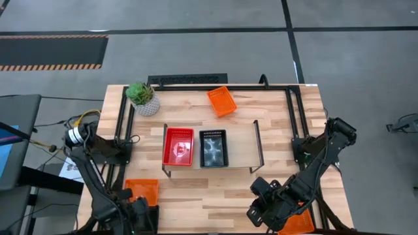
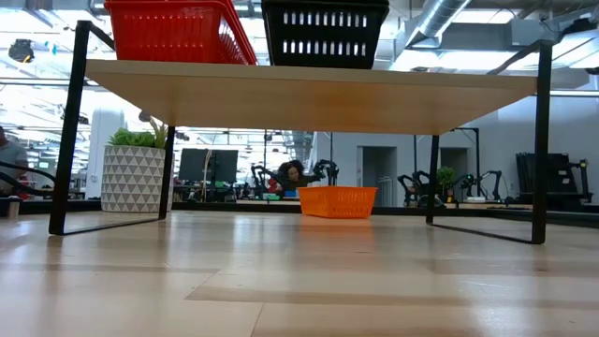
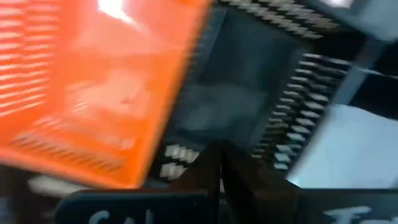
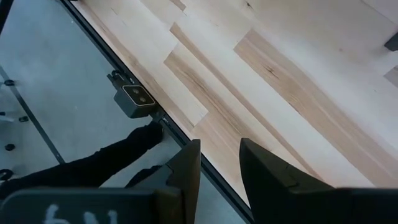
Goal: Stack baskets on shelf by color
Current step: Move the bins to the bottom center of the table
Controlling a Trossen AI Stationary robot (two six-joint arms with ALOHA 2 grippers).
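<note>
Shelf (image 1: 240, 149) at desk (image 1: 215, 199) centre: red stack (image 1: 177, 145) at its 9 o'clock end, black stack (image 1: 213, 148) in the middle, 3 o'clock slot bare. Layer count in each stack unreadable from above. No orange on shelf yet. One orange basket (image 1: 221, 101) loose at 12 o'clock, tilted. Another orange one (image 1: 142, 191) at 7 o'clock by left hand (image 3: 219, 177): fingers together, blurred orange and black baskets just ahead, no grip seen. Third orange (image 1: 297, 222) at 5 o'clock under right arm. Right hand (image 4: 219, 163) at 5 o'clock desk edge, fingers apart, empty. Judged roughly two thirds done; orange stack left.
</note>
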